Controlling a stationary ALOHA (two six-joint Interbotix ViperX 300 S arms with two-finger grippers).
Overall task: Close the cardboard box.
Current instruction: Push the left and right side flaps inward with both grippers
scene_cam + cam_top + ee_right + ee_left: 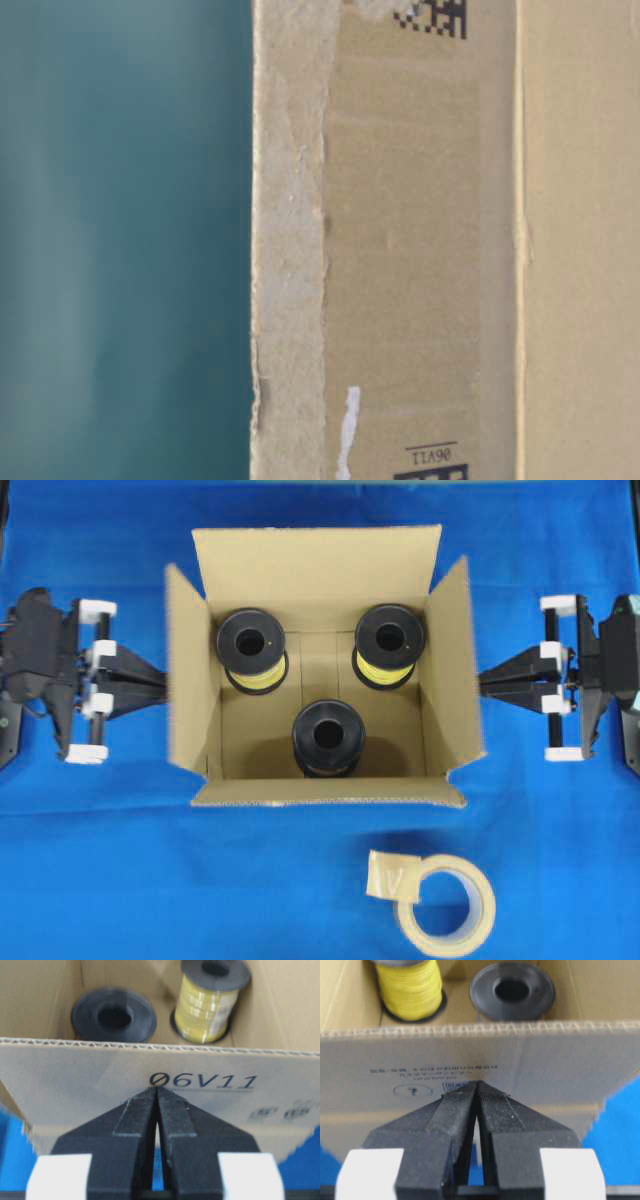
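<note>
The cardboard box (188, 715) stands open in the middle of the blue cloth, all four flaps raised or spread outward. My left gripper (163, 680) is shut, its tips right at the outer face of the left flap (530, 1060), empty. My right gripper (483, 683) is shut too, its tips against the outside of the right flap (75, 1072), just under the print "06V11". In the table-level view the box wall (420, 250) fills the right half, with tape strips and label corners.
Inside the box stand three black spools: two wound with yellow cord (252, 647) (390, 643) and one dark (328, 736). A beige tape roll (448, 906) lies on the cloth in front of the box, to the right.
</note>
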